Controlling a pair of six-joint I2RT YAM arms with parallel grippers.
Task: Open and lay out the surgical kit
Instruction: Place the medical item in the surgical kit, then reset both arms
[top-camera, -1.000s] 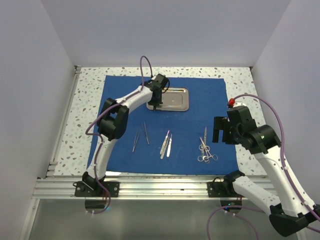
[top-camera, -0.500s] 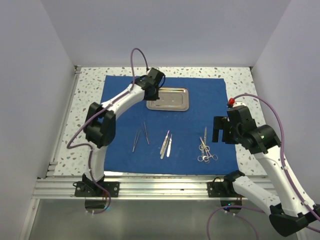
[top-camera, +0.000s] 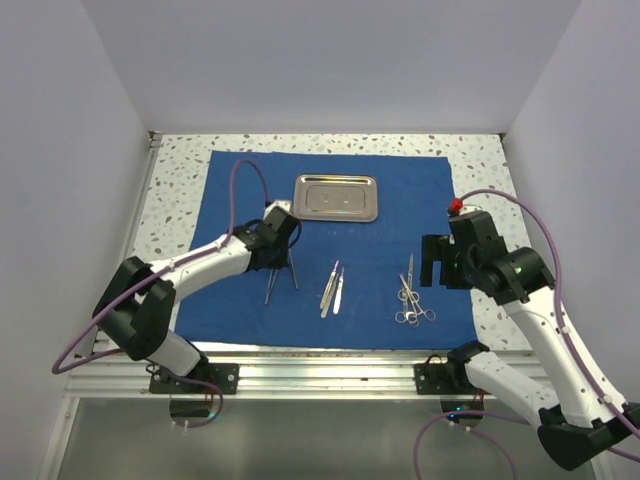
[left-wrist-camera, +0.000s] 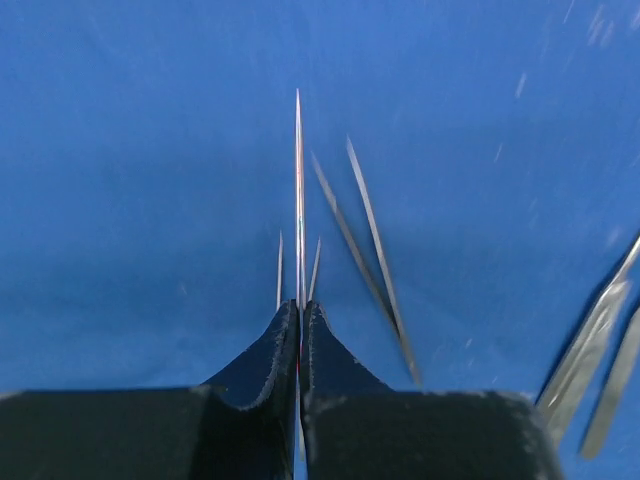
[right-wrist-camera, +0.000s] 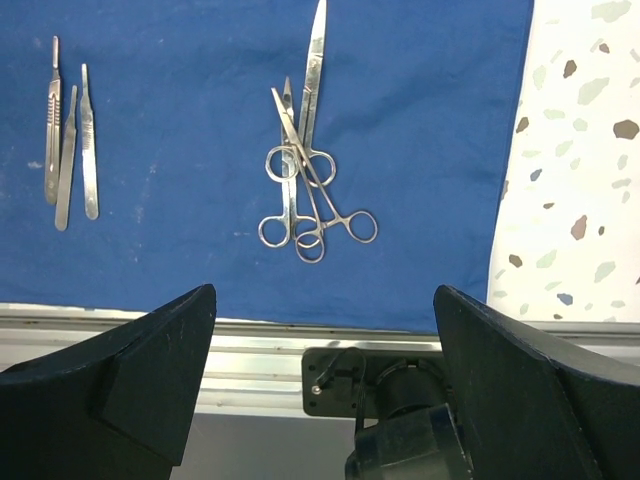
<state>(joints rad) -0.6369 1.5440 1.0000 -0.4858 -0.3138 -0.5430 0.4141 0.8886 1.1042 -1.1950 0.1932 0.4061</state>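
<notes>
The left gripper (top-camera: 277, 260) is the nearer arm for the next move. It sits low over the 2 tweezers (top-camera: 271, 285) in the near-left part of the cloth (top-camera: 225, 200), with its fingers (left-wrist-camera: 270, 350) pressed together. In the left wrist view a thin silver point runs straight out from the seam between the fingers. I cannot tell whether it is pinched there or lying on the cloth beneath. Both tweezers have their long axes running roughly from far edge to near edge, and the second one (top-camera: 293, 268) lies just to the right.

The right gripper (top-camera: 437, 262) hangs wide open and empty by the cloth's right edge. The ringed heap (right-wrist-camera: 305, 190) is just to its left.

Count:
- 1 cloth, spread flat
- 1 tray (top-camera: 336, 200), at the middle of the far edge
- 2 tweezers
- 3 flat handles (right-wrist-camera: 88, 140), near the middle
- about 3 crossed scissors and forceps, though overlap makes that number unsure
</notes>
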